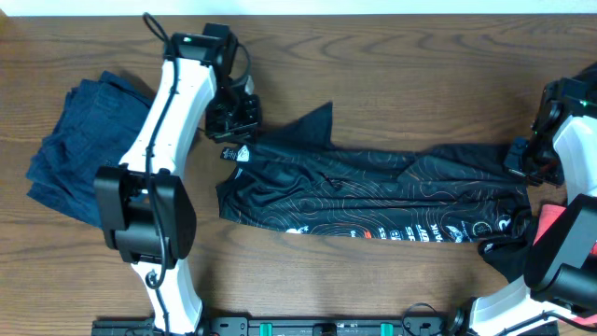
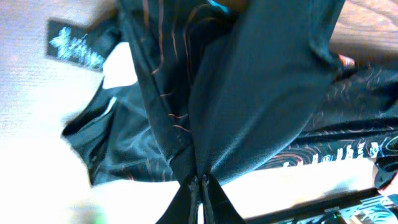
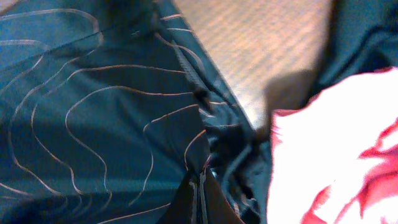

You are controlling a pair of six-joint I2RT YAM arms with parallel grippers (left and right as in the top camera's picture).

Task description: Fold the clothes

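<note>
across the middle of the surface (image 1: pixel 420 65) the black jersey (image 1: pixel 373 191) lies drawn out long, one end under each arm. the left end effector (image 2: pixel 200 186) has its fingers pressed together on a ridge of the cloth, which fans away from the pinch. the right end effector (image 3: pixel 200 185) is likewise closed on a fold at the jersey's other end. holding both ends apart looks meant to pull the garment straight so a fold can be laid cleanly. the navy garment (image 1: pixel 70 140) sits bunched at the left edge and the coral-red garment (image 1: pixel 562 222) at the right, close against the jersey's end; both seem set aside.

much is hidden. from overhead the arms cover both grips, and the right arm cuts off most of the coral-red piece. the left wrist view is blurred and washed out, and the right wrist view bleaches the red cloth nearly white. whether each pinch holds one layer or several cannot be told. most of the print along the jersey's lower edge is too small to read.
</note>
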